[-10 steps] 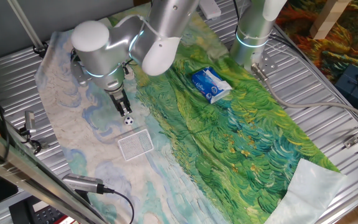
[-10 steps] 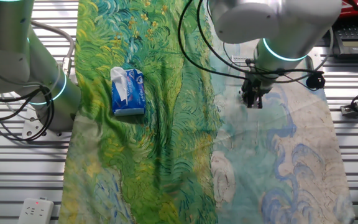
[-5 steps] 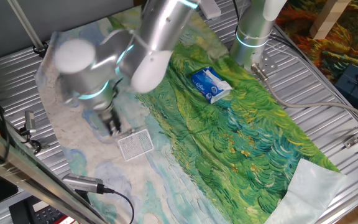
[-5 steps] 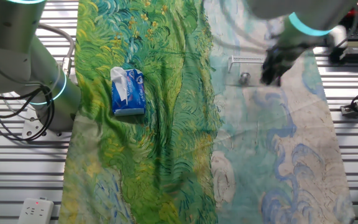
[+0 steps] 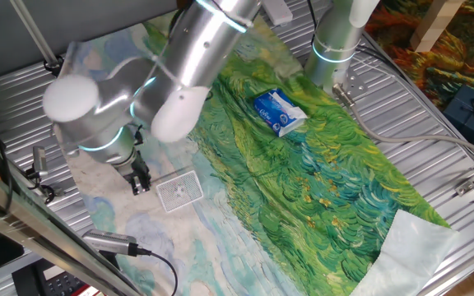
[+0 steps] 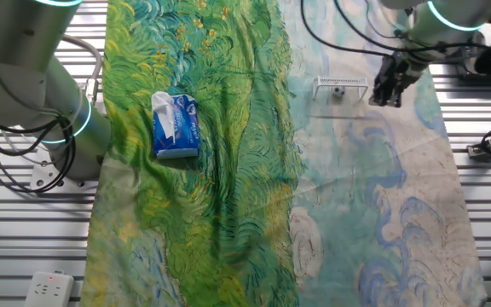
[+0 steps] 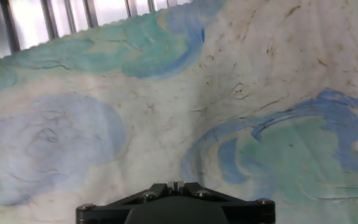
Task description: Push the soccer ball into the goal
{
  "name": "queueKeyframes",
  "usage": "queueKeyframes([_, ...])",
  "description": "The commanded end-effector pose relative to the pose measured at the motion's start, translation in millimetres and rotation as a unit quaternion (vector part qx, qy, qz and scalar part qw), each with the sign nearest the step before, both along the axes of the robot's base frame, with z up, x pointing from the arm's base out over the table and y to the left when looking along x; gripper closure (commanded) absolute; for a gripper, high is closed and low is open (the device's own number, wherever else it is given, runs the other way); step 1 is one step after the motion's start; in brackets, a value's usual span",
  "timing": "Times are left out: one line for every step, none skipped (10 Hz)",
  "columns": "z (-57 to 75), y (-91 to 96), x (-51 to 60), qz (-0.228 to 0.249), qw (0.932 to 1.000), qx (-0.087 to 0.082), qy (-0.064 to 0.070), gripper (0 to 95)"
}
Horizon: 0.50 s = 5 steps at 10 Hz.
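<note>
The goal [image 5: 179, 191] is a small white mesh frame lying on the pale part of the painted cloth. In the other fixed view the goal [image 6: 341, 87] shows as a low white frame, and the soccer ball [image 6: 337, 92] sits as a small dark-patched dot inside it. In the one fixed view I cannot make the ball out against the mesh. My gripper [image 5: 141, 182] is shut and empty, low over the cloth just left of the goal; it also shows in the other fixed view [image 6: 388, 89], right of the goal. The hand view shows cloth, some ridged metal table and the closed fingertips [image 7: 174, 185].
A blue-and-white tissue packet [image 5: 278, 111] lies on the green part of the cloth, also in the other fixed view [image 6: 176, 125]. A second arm's base [image 5: 333, 49] stands at the far side. Ridged metal table [image 5: 23, 107] surrounds the cloth; cables and a black device [image 5: 109, 241] lie near the front-left edge.
My gripper swept from behind the ball toward the goal and now stands beside the goal. The ball rolled from just outside the frame into it.
</note>
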State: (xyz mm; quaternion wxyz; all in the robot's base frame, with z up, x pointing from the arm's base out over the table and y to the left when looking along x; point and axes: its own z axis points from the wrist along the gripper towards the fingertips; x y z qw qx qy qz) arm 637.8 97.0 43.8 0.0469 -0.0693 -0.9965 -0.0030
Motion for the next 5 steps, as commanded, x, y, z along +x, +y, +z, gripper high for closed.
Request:
queueKeyframes([4.0, -3.0, 1.3, 0.008, 1.0, 0.0, 0.005, 95.0])
queueKeyframes([11.9, -7.5, -1.5, 0.016, 0.9999, -0.001, 0.005, 95.0])
queueKeyframes([25.4, -17.7, -4.3, 0.027, 0.9996, -0.002, 0.007, 95.0])
queueKeyframes([35.3, -29.8, -3.9, 0.044, 0.999, 0.001, 0.008, 95.0])
queueKeyframes([40.9, -37.3, -3.9, 0.053, 0.9986, 0.003, 0.009, 95.0])
